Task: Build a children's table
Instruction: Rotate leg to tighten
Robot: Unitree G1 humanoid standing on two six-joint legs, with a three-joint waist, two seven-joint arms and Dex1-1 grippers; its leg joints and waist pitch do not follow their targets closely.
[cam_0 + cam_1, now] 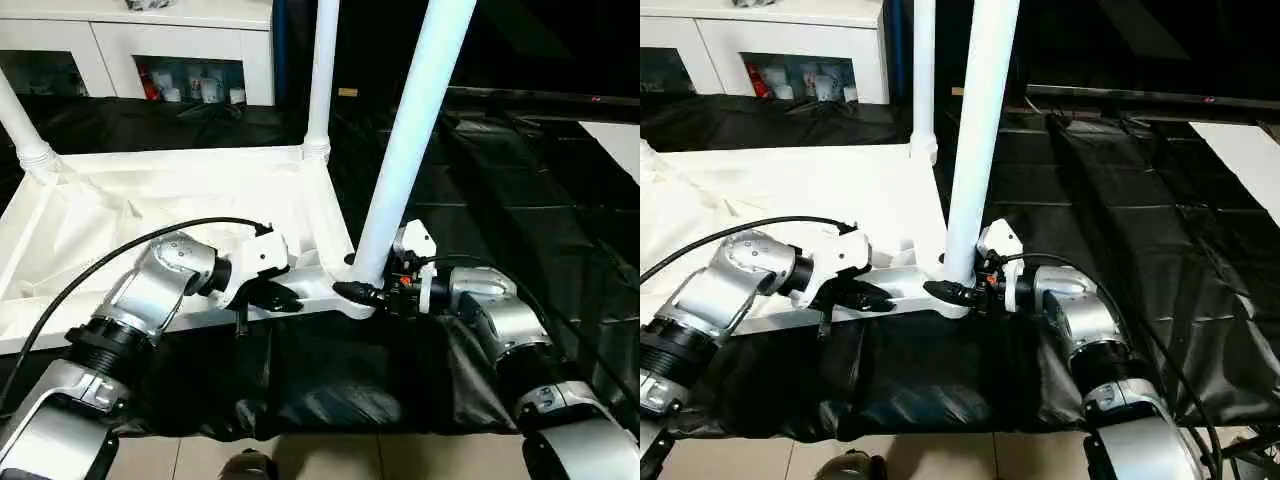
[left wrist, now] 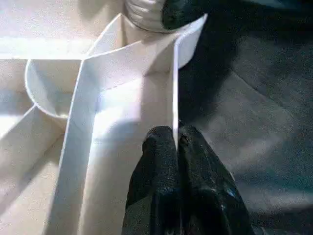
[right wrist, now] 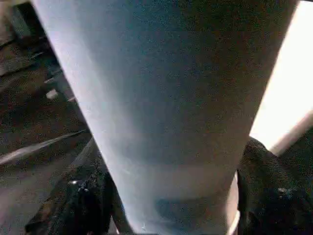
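Two arms bent inward, left gripper [image 1: 285,297] pinching tabletop [image 1: 150,215] rim, right gripper [image 1: 362,292] clasping leg [image 1: 405,140]

No legible text, labels, nos. or signs anywhere. Items on the cabinet shelf [image 1: 190,80] behind the white tabletop [image 1: 150,215] are too small/blurry to read.

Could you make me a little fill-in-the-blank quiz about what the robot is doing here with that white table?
1. The white tabletop lies upside down on a work table draped in ____ sheeting.
2. The left pincer is shut on the tabletop's ____.
3. The right pincer holds the nearest leg close to its ____ end.
4. Legs standing in corner sockets: ____.

Missing words: black; rim; lower; three
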